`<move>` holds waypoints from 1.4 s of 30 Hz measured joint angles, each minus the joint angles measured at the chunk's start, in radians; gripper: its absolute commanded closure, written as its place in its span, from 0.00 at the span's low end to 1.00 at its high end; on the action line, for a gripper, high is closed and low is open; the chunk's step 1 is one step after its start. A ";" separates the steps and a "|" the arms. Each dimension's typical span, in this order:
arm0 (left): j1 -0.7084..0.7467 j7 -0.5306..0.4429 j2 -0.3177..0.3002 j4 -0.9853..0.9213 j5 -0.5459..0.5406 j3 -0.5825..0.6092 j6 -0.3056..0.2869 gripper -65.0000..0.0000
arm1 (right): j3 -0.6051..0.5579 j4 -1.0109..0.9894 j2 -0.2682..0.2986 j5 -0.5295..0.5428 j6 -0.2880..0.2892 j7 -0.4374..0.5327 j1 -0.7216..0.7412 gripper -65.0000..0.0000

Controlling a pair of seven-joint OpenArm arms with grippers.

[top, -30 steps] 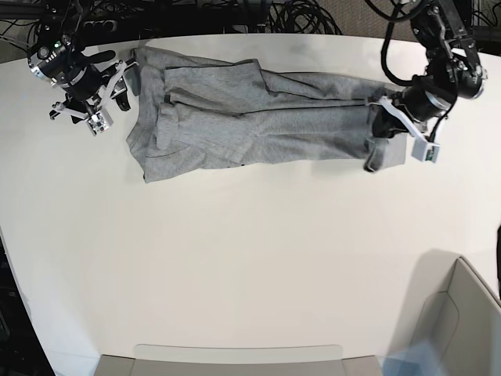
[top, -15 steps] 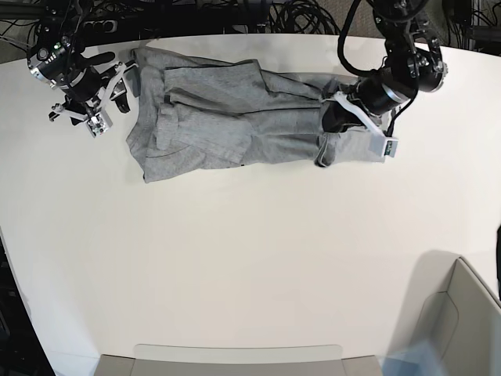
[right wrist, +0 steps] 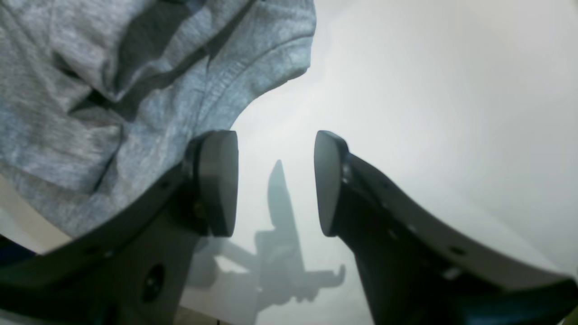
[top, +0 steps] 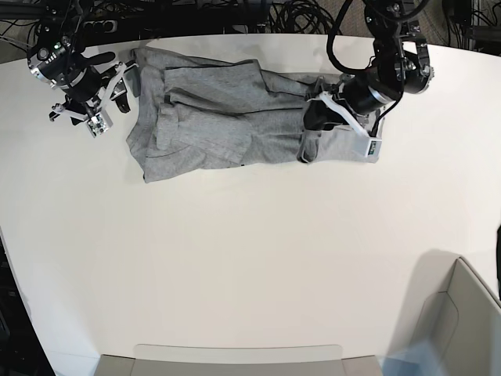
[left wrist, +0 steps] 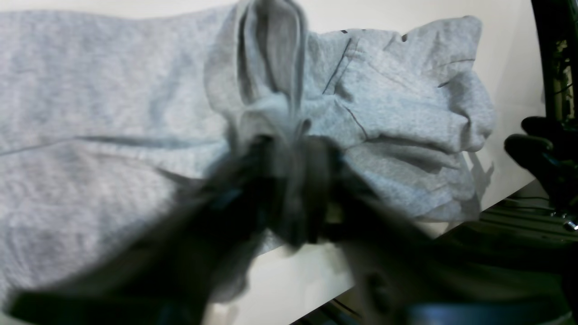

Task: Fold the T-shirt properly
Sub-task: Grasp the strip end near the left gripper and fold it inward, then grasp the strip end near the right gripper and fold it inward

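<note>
The heather-grey T-shirt lies crumpled along the far side of the white table, plain side up. My left gripper is opening to let go of the shirt's right end, a bunched fold of cloth, now folded back over the shirt's body. In the left wrist view the gripper is dark and blurred. My right gripper is open and empty just left of the shirt's left edge. In the right wrist view its fingers stand apart over bare table, with the shirt at the upper left.
A grey bin stands at the near right corner. A grey box edge lies along the near table edge. Black cables run behind the far edge.
My left gripper has moved leftward across the table with the shirt's right end in it, doubling that end over the body. My right gripper has stayed in place, open.
</note>
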 measured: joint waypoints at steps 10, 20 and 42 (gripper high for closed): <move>0.000 0.000 -0.002 0.009 -0.127 -0.006 -0.004 0.76 | 0.007 -0.002 0.000 0.035 0.001 0.003 0.025 0.58; 0.004 0.000 -0.008 0.009 -0.125 -0.008 -0.001 0.76 | 0.182 -0.335 0.000 0.462 0.003 -0.009 0.007 0.58; 0.006 0.000 -0.035 -0.009 -0.124 -0.004 -0.002 0.76 | -0.039 -0.554 -0.016 0.658 0.002 0.035 0.114 0.58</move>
